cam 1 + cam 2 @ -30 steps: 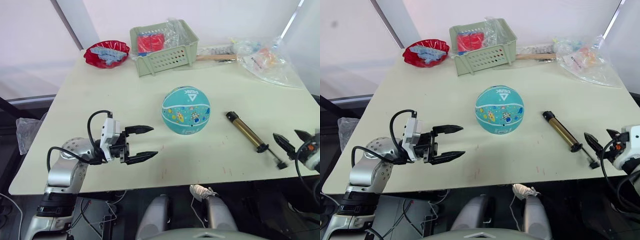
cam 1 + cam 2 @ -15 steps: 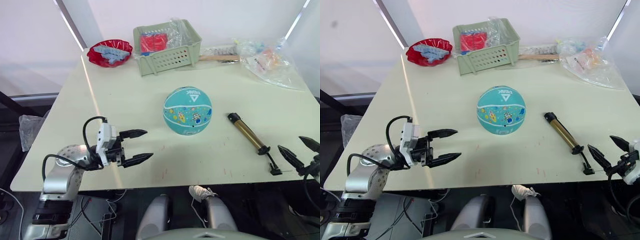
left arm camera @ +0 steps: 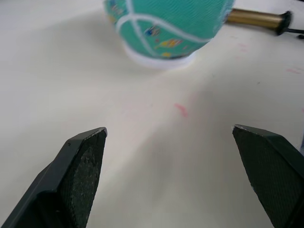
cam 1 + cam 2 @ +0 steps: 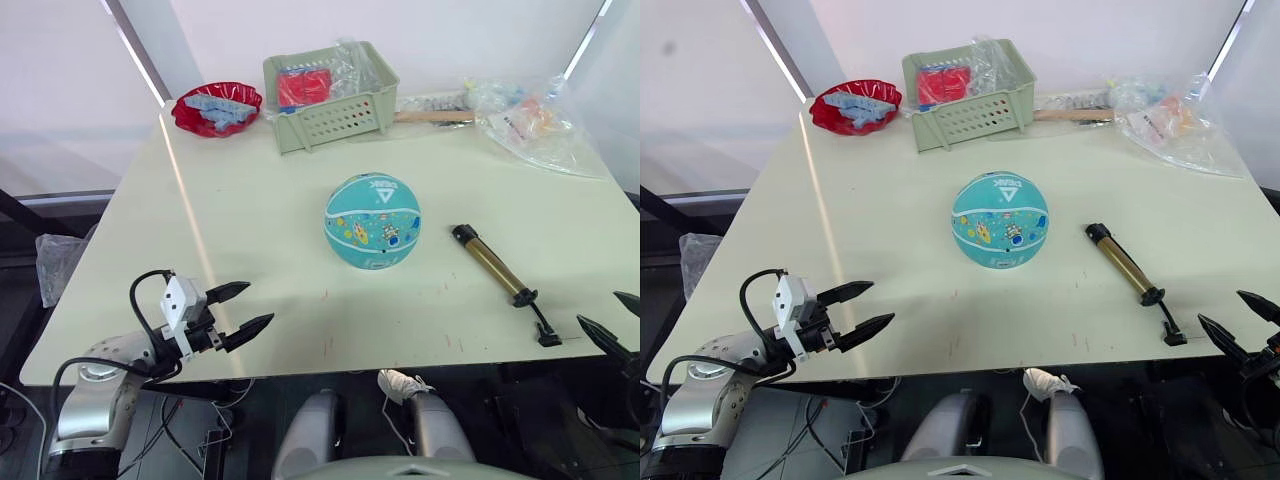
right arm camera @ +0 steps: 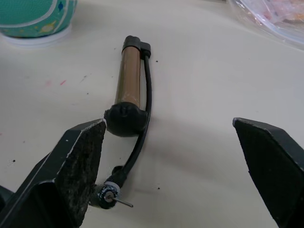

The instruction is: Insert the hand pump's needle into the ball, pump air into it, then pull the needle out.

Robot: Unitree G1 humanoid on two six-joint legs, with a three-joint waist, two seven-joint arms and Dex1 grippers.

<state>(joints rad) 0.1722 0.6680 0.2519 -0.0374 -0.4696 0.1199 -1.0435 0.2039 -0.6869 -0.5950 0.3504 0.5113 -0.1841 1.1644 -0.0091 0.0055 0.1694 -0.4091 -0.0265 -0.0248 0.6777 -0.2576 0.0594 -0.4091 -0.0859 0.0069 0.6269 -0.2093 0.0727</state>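
Note:
The teal-blue ball [image 4: 372, 220] with cartoon prints rests on a white ring at the table's middle. To its right lies the bronze hand pump [image 4: 489, 264], its black handle [image 4: 545, 331] toward the near edge. Its black hose [image 5: 145, 107] runs alongside the barrel and ends in the needle [image 5: 124, 203], which lies free on the table. My left gripper [image 4: 258, 305] is open over the near left edge, well short of the ball [image 3: 166, 23]. At the near edge on the right my right gripper [image 4: 597, 307] is open and empty, a short way from the pump handle.
A green basket [image 4: 330, 100] with packets stands at the back, and a red bowl [image 4: 215, 108] sits to its left. A clear plastic bag [image 4: 535, 120] and a wooden stick [image 4: 430, 115] lie at the back right. The table's near edge [image 4: 400, 362] runs just behind both grippers.
Both arms have drawn back toward the near edge: the left gripper moved left and nearer, the right gripper moved right and nearer, away from the pump handle. Ball and pump stayed put.

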